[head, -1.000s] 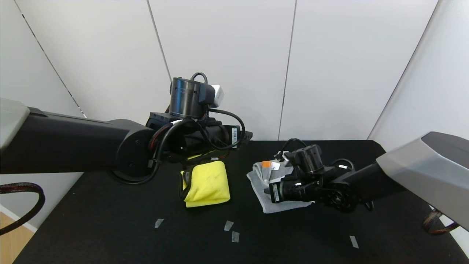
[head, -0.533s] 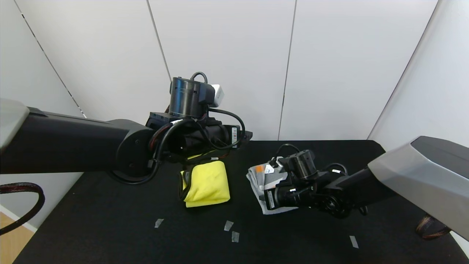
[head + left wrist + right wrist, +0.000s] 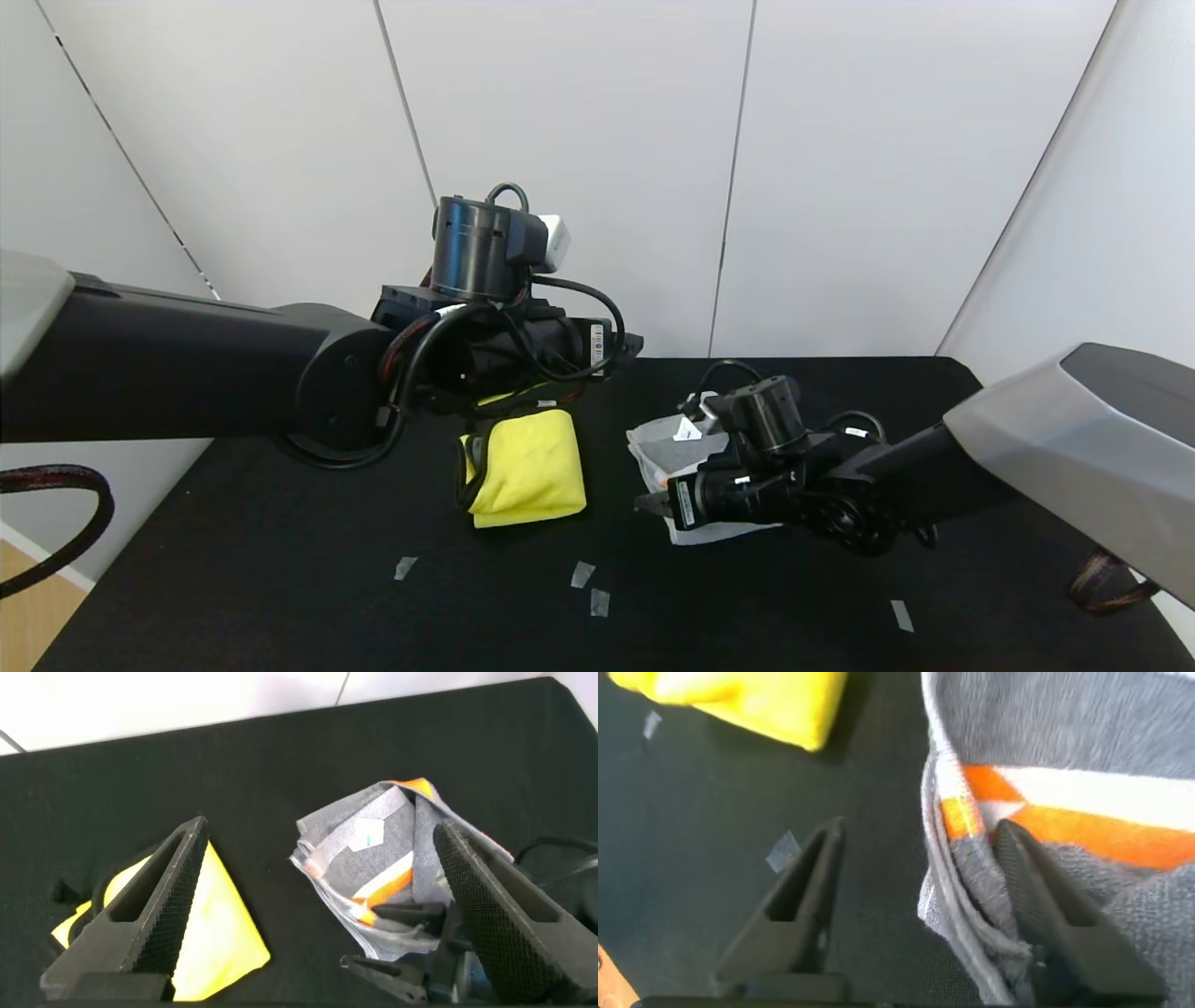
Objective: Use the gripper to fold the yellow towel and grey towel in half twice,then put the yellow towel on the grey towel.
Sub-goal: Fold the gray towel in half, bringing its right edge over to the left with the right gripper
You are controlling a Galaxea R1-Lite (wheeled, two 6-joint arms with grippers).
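Shifted leftward since before, the right gripper is seen from the head at the folded grey towel beside the yellow towel, the left gripper is shown spread and empty above both, and the right wrist shows fingers parted, one on grey cloth

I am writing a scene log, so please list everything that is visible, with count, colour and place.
yellow towel: one, bright yellow, folded, on the table left of centre.
grey towel: one, grey with orange and white bands, bunched, on the table right of centre.
tape pieces: several, pale, stuck on the near part of the table.
table: one, black.
left gripper: one, black, open, raised above the towels.
right gripper: one, black, open, at the grey towel's near-left edge.
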